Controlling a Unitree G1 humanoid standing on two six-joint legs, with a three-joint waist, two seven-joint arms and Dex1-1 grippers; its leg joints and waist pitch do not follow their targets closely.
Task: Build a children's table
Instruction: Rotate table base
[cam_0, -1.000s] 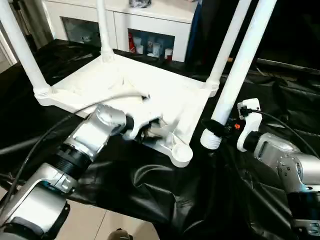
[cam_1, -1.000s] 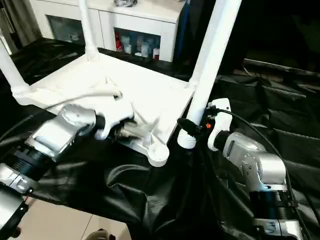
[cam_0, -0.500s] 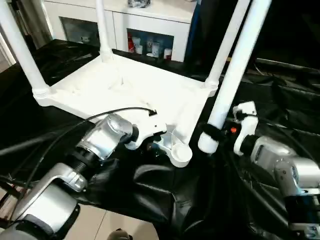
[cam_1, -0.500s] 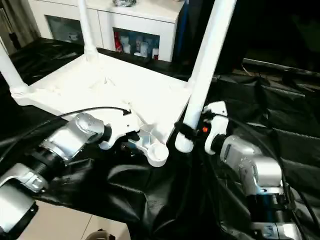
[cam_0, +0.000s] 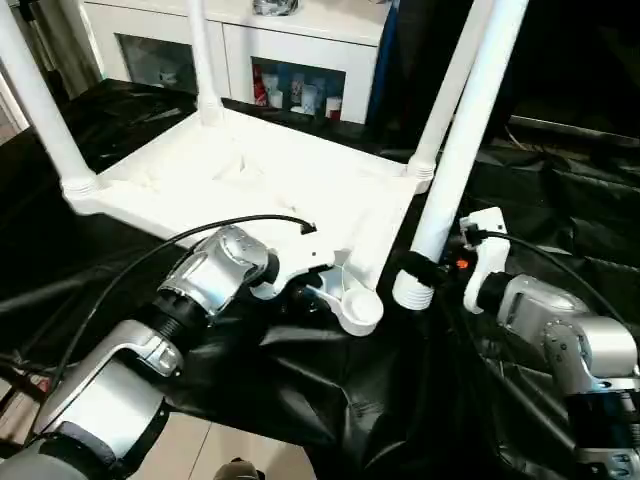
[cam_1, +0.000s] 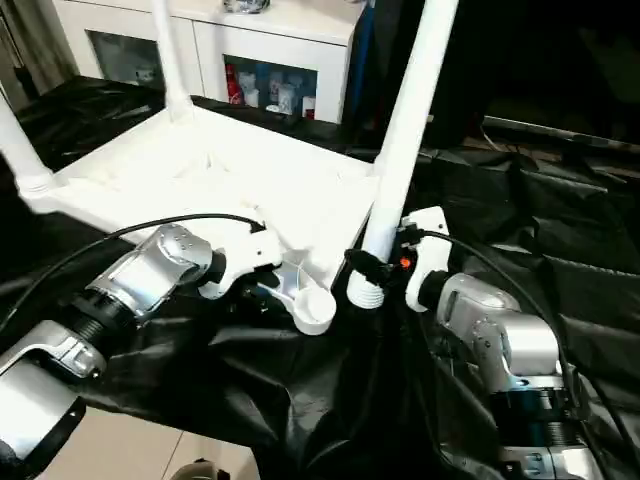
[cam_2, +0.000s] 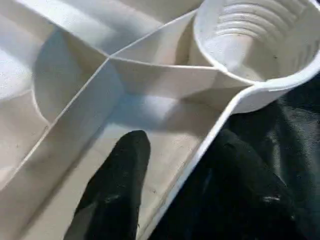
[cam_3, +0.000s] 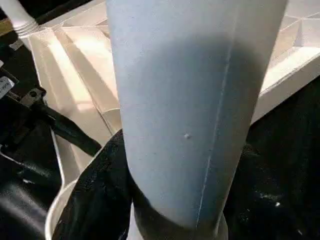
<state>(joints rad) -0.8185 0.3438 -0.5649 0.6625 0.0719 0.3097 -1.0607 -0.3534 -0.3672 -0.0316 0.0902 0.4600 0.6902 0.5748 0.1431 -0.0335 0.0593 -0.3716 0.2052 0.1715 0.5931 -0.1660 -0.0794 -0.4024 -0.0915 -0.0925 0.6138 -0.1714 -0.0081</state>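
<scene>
Moved since earlier: left gripper lowered at tabletop near edge, astride rim by empty socket, steadying. Right gripper clamps 4th leg beside socket, ready to seat.

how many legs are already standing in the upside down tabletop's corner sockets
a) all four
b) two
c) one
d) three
d) three legs stand in the tabletop, at the corners and; the near socket is empty, and the fourth leg is in the right gripper beside it.
</scene>
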